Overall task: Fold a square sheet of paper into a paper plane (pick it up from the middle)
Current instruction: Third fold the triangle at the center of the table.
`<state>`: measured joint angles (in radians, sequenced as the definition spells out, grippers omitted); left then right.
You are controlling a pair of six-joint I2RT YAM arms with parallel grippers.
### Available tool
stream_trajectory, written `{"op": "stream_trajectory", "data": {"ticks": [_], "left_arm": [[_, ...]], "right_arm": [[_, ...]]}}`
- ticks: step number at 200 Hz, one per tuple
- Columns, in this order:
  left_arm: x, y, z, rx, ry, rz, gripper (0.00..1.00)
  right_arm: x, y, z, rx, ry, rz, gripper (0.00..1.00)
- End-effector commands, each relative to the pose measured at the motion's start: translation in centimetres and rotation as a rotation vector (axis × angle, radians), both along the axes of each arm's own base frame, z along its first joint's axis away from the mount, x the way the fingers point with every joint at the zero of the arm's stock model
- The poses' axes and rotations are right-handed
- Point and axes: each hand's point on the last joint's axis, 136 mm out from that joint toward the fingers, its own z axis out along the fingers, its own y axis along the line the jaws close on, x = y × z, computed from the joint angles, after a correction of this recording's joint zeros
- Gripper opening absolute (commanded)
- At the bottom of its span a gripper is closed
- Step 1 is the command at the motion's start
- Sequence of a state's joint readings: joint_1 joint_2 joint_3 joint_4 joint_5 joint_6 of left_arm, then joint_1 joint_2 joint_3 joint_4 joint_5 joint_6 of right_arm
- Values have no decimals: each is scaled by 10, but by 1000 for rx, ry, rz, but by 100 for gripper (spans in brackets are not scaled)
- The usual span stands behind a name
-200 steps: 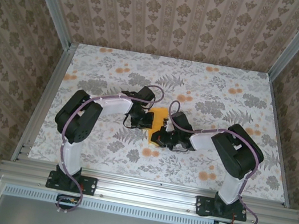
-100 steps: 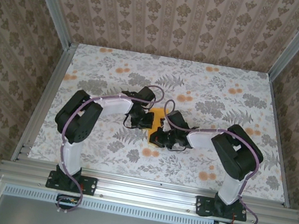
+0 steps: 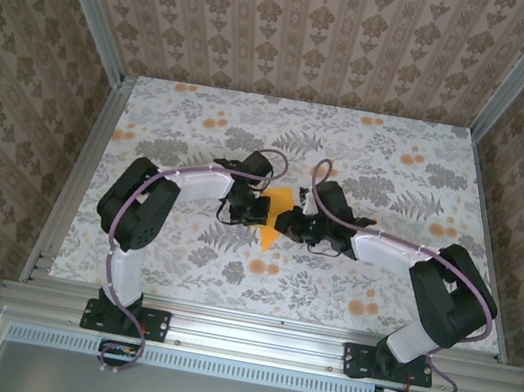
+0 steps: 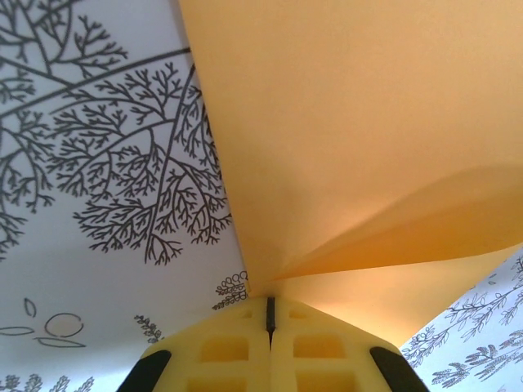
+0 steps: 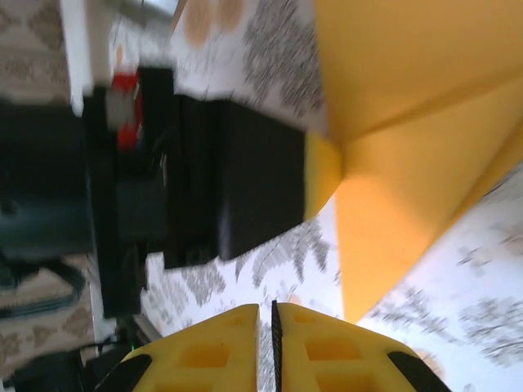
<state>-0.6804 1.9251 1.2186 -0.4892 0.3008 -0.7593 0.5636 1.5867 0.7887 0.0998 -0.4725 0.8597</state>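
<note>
LIVE | square sheet of paper (image 3: 270,230), creased to a triangle, mid-tabletop (image 3: 397,179), long axis pointing at the near edge | left hand (image 4: 270,304) pressed together, pinching its left side | right hand (image 5: 265,314) all but pressed together, holding nothing, just beside the right side; likely the free one for the next fold

Top: the table (image 3: 205,115) is being watched from high above.
Both wrists: the square sheet of paper (image 4: 351,122) is being seen from very close.
Shared: it is being seen from above too.
</note>
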Motion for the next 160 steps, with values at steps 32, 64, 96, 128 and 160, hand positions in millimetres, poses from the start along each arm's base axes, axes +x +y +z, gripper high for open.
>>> {"op": "stream_trajectory", "data": {"ticks": [32,64,96,128,160], "left_arm": [[-16,13,-23,92,68,-23,0],[-16,14,-22,93,68,-25,0],[-15,13,-20,91,63,-28,0],[-14,12,-17,90,57,-33,0],[-9,7,-8,78,35,-43,2]], "right_arm": [[18,-1,-28,-61,69,-18,9],[23,4,-42,-63,97,-23,8],[24,3,-54,-83,132,-36,7],[22,-5,-67,-116,165,-74,7],[21,-14,-78,-153,205,-123,7]]}}
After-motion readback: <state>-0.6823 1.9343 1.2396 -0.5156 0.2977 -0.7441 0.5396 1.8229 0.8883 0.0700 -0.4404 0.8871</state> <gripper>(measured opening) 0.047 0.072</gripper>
